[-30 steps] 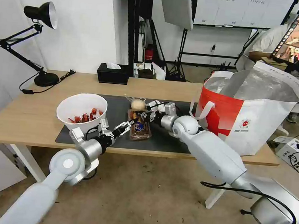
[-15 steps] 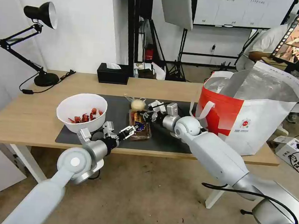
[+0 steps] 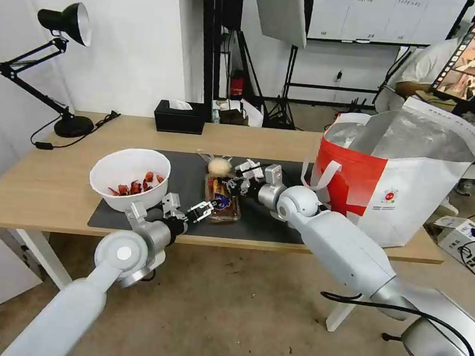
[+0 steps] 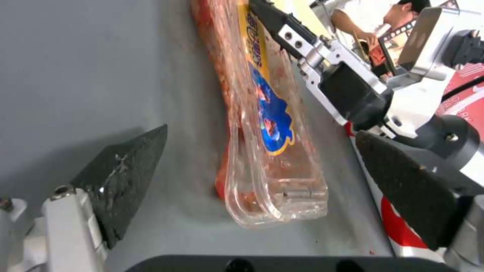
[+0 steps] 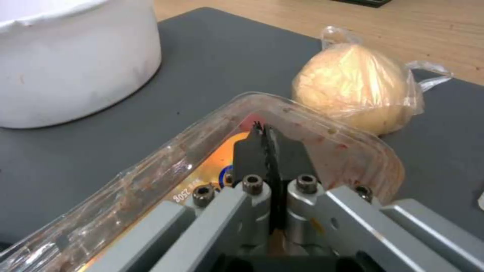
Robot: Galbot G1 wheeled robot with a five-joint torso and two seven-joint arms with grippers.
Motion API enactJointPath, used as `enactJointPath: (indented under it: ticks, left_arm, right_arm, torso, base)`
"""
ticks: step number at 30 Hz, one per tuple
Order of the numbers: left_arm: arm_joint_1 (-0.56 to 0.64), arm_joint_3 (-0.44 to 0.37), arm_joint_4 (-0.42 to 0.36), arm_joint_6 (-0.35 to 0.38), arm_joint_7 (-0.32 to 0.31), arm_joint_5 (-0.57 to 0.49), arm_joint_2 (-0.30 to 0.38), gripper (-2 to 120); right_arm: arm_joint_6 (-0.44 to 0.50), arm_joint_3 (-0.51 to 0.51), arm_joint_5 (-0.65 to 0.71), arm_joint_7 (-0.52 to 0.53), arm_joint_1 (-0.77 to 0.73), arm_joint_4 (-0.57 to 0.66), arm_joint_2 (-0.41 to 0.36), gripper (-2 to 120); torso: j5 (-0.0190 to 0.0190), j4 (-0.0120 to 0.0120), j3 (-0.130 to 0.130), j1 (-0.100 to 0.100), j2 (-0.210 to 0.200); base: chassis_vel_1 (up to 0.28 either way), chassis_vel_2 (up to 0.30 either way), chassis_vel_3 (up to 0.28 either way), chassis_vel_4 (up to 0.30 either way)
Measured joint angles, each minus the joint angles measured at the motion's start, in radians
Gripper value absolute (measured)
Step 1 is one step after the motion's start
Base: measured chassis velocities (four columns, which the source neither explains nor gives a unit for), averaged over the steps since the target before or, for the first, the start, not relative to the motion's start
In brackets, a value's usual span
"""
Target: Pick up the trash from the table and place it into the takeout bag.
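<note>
Two grippers meet at the clear clamshell tray (image 3: 222, 200) on the dark mat (image 3: 182, 178). The right gripper (image 3: 231, 183) is clenched over the tray's far end; the left gripper (image 3: 206, 208), fingers spread, sits at its near end. The takeout bag (image 3: 398, 175) stands right, on the table (image 3: 43, 183).

Upside-down "250g" printed on clamshell tray (image 5: 202, 181) label, other print unreadable
</note>
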Motion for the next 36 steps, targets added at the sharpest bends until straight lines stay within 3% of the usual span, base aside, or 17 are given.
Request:
enactJointPath:
  ticks: [28,36]
  left_arm:
    - [-0.056,0.053,0.038,0.025,-0.026,-0.046,-0.022,99]
    - [-0.06,0.056,0.043,0.02,-0.03,-0.046,-0.024,72]
  right_arm:
    - [-0.001,0.023,-0.002,0.0,-0.023,0.022,-0.004,0]
    - [-0.002,0.025,-0.002,0.002,-0.026,0.026,-0.002,0]
  torso:
    - [0.0001,0.0,0.0,0.0,0.0]
    - [0.0,-0.0001,0.0,0.0,0.0]
  base:
    - [0.0,0.0,0.0,0.0]
    - [0.0,0.0,0.0,0.0]
